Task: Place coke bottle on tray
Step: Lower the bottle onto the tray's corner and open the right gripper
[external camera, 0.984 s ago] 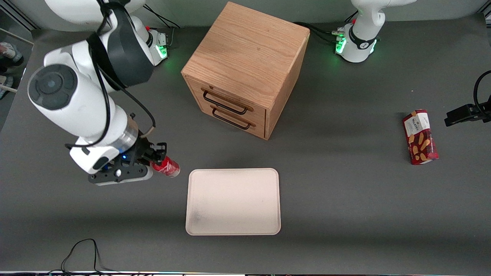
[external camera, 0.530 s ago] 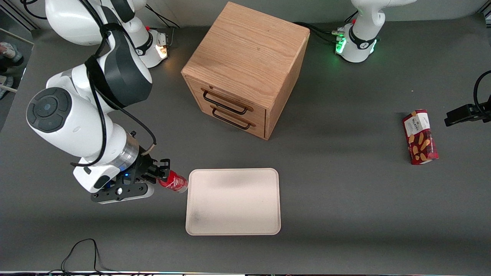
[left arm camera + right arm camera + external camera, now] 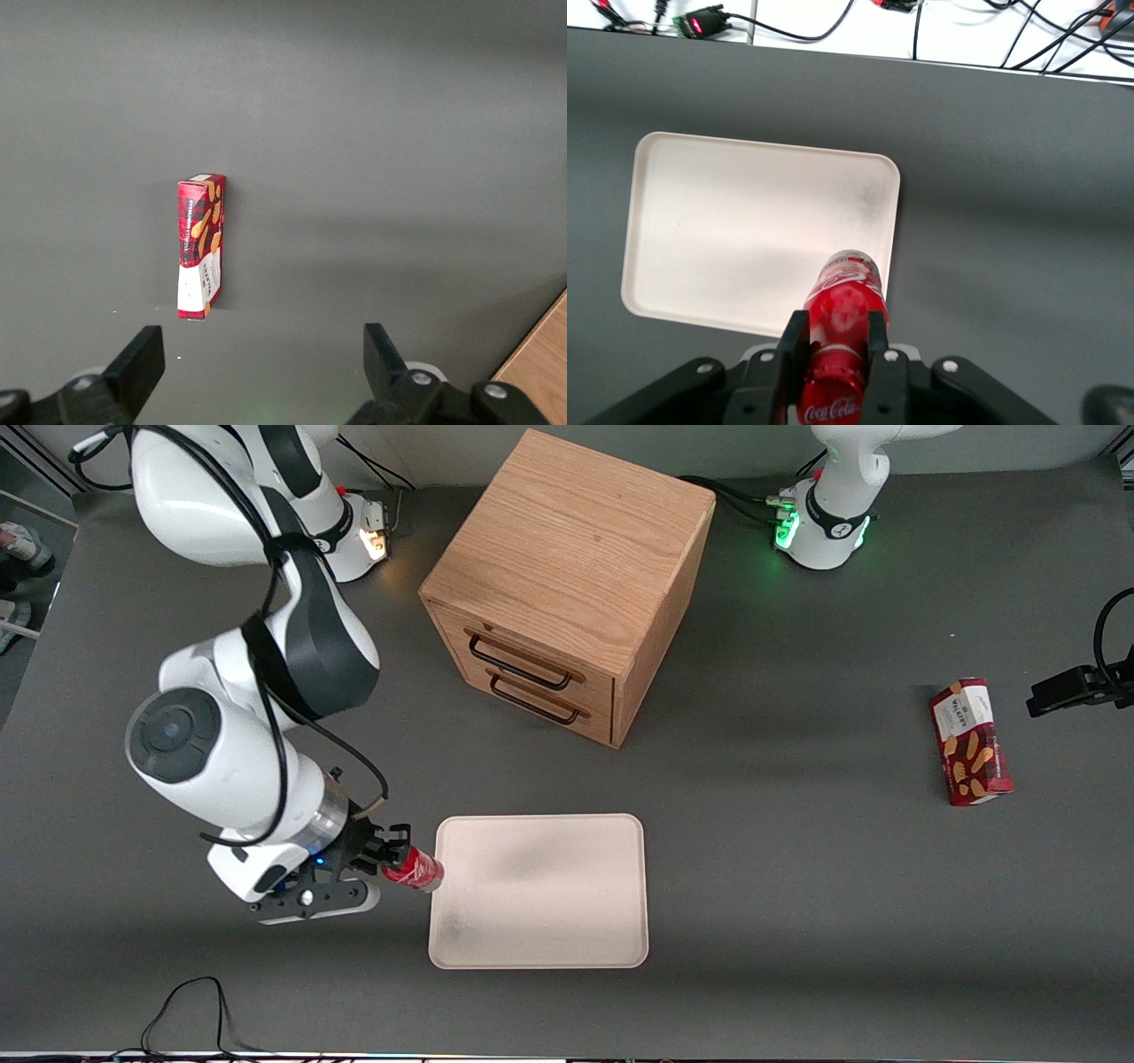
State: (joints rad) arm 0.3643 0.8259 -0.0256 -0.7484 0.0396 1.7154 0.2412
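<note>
My right gripper (image 3: 396, 859) is shut on the coke bottle (image 3: 414, 871), a small slim red bottle with white script. It holds it in the air, tilted, with its base toward the tray. The bottle hangs just at the edge of the tray (image 3: 549, 903) nearest the working arm's end of the table. The tray is flat, cream-pink, with a faint grey smudge, and nothing lies on it. In the right wrist view the black fingers (image 3: 792, 350) clamp the bottle (image 3: 849, 305) by its upper part, and its base overlaps the rim of the tray (image 3: 735, 226).
A wooden two-drawer cabinet (image 3: 567, 576) stands farther from the front camera than the tray. A red biscuit box (image 3: 970, 741) lies toward the parked arm's end of the table; it also shows in the left wrist view (image 3: 201, 245). A black cable (image 3: 190, 1010) lies near the table's front edge.
My right gripper has carried the bottle nearer to the front camera and sideways toward the tray; the bottle's base now reaches the tray's edge.
</note>
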